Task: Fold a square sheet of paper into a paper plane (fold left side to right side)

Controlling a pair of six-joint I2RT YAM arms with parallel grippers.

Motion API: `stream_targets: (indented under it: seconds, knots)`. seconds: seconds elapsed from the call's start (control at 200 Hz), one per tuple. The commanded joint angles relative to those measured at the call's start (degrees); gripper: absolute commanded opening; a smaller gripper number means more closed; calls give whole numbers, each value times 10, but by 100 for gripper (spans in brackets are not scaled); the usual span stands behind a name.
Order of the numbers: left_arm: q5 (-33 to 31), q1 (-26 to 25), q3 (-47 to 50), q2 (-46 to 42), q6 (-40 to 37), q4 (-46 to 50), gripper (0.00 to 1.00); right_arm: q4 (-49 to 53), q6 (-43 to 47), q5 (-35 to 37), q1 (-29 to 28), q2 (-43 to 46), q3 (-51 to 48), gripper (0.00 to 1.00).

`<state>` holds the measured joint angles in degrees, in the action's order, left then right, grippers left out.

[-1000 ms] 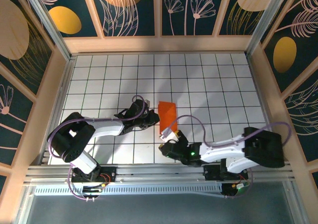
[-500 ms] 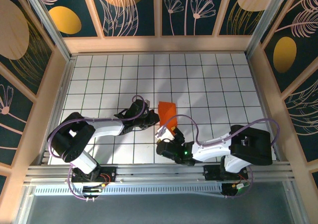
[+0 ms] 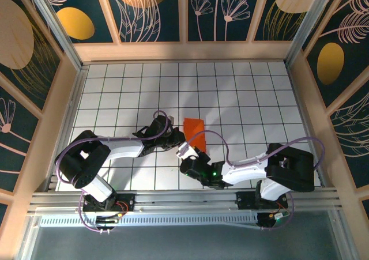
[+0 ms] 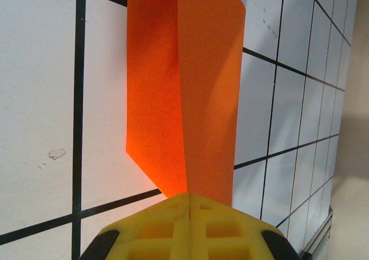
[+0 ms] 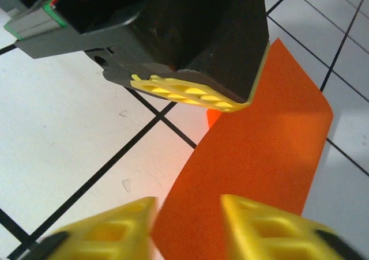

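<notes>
The square sheet of paper (image 3: 194, 130) is bright orange and lies folded into a narrow strip on the tiled table, near the middle. In the left wrist view, the paper (image 4: 190, 93) shows a raised crease running straight into my left gripper (image 4: 189, 198), whose yellow fingers are shut on its near edge. My right gripper (image 5: 187, 209) hovers at the paper's (image 5: 259, 156) near end. Its blurred fingers (image 5: 109, 232) stand apart, with the paper's corner between them. The left gripper's (image 5: 196, 95) pad meets the sheet from the far side. No paper plane shape shows.
The white table (image 3: 248, 98) with its black grid is walled by wooden rails and patterned panels (image 3: 153, 12). Both arms (image 3: 115, 150) reach inward from the near edge, and their grippers sit close together at the sheet.
My right gripper has slid left and forward to the near end of the paper, and its fingers have drawn much closer together. The left gripper stays shut in place.
</notes>
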<state>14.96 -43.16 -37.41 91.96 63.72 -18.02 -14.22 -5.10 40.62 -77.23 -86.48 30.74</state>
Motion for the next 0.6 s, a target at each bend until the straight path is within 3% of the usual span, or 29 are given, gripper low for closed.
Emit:
stream_targets:
  seconds: [0.0,0.1,0.27,0.435,0.535,0.596]
  knots:
    - [-2,-2,1,-13,-1,-3,0,-6,-6,-19,7,7,1,19]
    - [-10,0,1,-21,-2,7,3,5,-17,-50,18,14,0,0]
    - [-14,20,22,-68,-12,26,19,10,-47,-130,43,48,-12,0]
    - [-30,47,40,-135,-31,72,42,-2,-89,-262,92,91,-33,0]
    - [-30,57,42,-158,-43,90,45,-15,-118,-356,131,107,-44,0]
    - [-27,60,38,-157,-52,96,41,-33,-134,-414,148,113,-52,0]
